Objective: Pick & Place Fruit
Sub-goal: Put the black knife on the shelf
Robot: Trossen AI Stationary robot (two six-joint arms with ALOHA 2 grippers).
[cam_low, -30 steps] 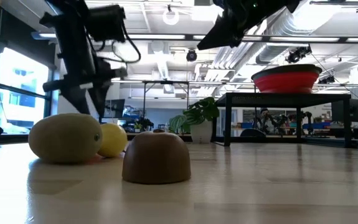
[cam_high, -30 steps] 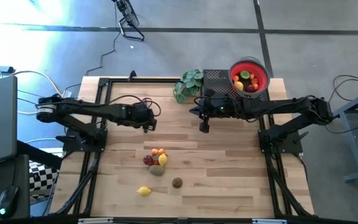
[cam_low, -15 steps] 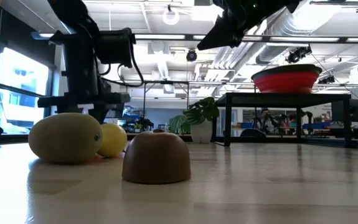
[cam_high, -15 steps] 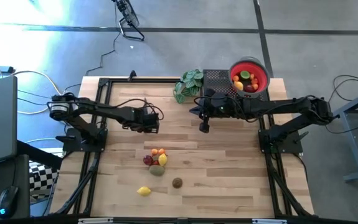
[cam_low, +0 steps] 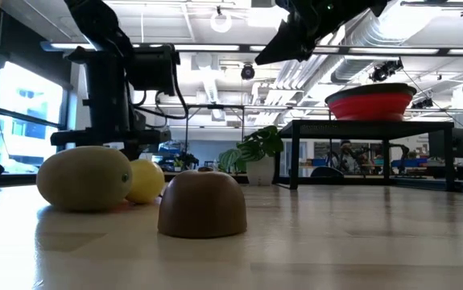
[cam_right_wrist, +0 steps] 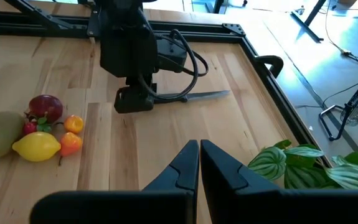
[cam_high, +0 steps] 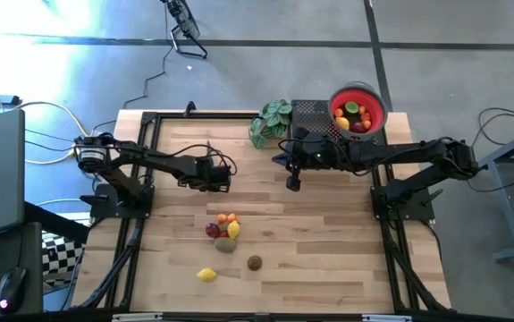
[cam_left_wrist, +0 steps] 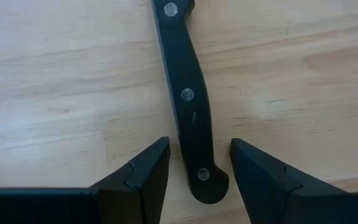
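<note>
- Left wrist view showed your left gripper (cam_left_wrist: 197, 171) low over the table (cam_left_wrist: 54, 74), its 2 fingers (cam_left_wrist: 144, 174) apart on either side of a black knife handle (cam_left_wrist: 188, 106) with 3 rivets; neither finger visibly pressed the handle.
- High view placed that gripper (cam_high: 214, 177) left of the table's middle, with the fruit cluster (cam_high: 223, 231) nearer the front edge, apart from it.
- That cluster held small orange, red, yellow and greenish-brown pieces packed together; 1 lemon (cam_high: 206, 275) and 1 brown fruit (cam_high: 254, 262) lay separately, closer to the front.
- Your right gripper (cam_right_wrist: 198, 163) hung above the table with its fingers together, holding nothing; from overhead it (cam_high: 293, 182) sat right of centre, just in front of the leafy plant (cam_high: 270, 122).
- The red bowl (cam_high: 358, 109) stood on a dark raised stand (cam_high: 310, 114) at the back right, with several fruits already inside.
- Low view showed the brown fruit (cam_low: 203, 203) closest, the greenish-brown one (cam_low: 84, 178) and a yellow one (cam_low: 146, 180) behind it.
</note>
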